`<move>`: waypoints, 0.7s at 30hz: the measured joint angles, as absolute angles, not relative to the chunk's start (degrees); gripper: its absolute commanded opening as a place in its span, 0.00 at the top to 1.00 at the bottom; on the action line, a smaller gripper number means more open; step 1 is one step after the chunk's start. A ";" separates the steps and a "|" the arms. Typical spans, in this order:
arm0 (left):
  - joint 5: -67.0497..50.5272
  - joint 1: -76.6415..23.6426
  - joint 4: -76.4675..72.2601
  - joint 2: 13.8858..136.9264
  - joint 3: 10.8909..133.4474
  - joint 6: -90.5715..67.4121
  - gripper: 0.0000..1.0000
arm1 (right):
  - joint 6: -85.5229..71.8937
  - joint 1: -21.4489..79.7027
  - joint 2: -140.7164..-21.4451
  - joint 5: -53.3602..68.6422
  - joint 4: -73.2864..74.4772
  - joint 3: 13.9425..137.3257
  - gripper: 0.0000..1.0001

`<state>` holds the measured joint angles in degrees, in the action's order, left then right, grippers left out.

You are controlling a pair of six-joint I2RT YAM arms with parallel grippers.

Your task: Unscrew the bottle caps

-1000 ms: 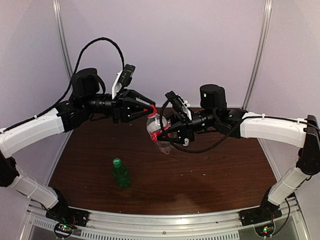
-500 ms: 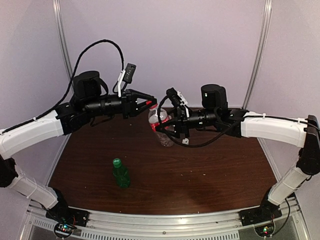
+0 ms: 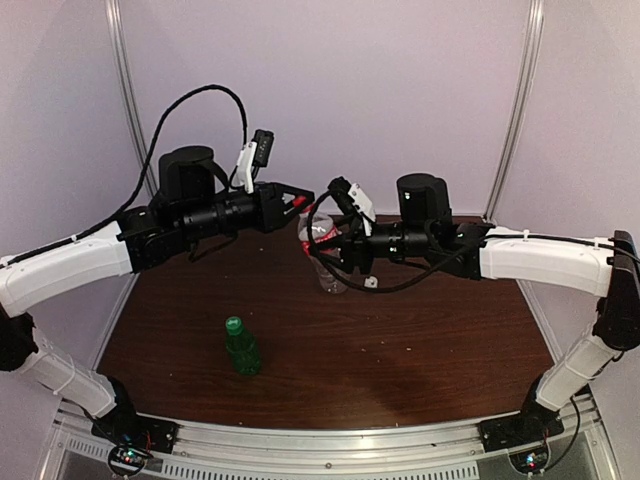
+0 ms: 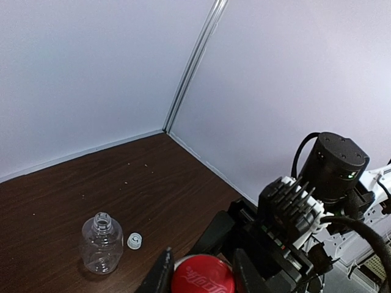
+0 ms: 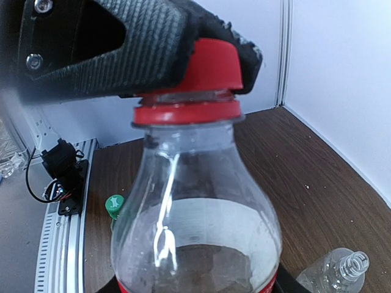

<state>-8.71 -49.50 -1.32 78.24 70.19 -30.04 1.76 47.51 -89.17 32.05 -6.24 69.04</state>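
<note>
A clear bottle with a red label (image 3: 318, 243) stands upright in the air above the table, and my right gripper (image 3: 336, 256) is shut on its body. In the right wrist view this bottle (image 5: 195, 232) fills the frame. Its red cap (image 5: 209, 63) is clamped between my left gripper's fingers (image 5: 122, 49). The left gripper (image 3: 299, 204) is shut on that red cap (image 4: 202, 276). A green bottle (image 3: 242, 351) with its green cap (image 3: 234, 324) on stands alone at the front left. The wider clear rounded bottle (image 4: 101, 245) stands open-necked, its white cap (image 4: 134, 240) lying beside it on the table.
The brown table (image 3: 420, 350) is closed in by pale walls at the back and sides. A metal rail (image 3: 330, 440) with both arm bases runs along its near edge. The rounded bottle (image 5: 339, 272) also shows low at the right in the right wrist view.
My left gripper has closed from open onto the red cap and rolled. The right gripper has brought the bottle from tilted to upright.
</note>
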 measured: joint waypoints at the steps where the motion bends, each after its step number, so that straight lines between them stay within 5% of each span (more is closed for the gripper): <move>1: -8.82 -49.50 -1.34 78.24 70.19 -29.82 0.55 | 1.87 47.51 -89.17 32.08 -6.22 69.04 0.67; 10: -16.56 -47.13 -0.75 76.38 69.95 -24.03 0.25 | 3.77 47.40 -89.12 36.47 -4.47 69.04 0.65; 21: -40.84 -38.68 -3.53 72.64 68.14 -20.43 0.22 | 4.97 46.98 -88.95 51.35 -1.08 69.49 0.64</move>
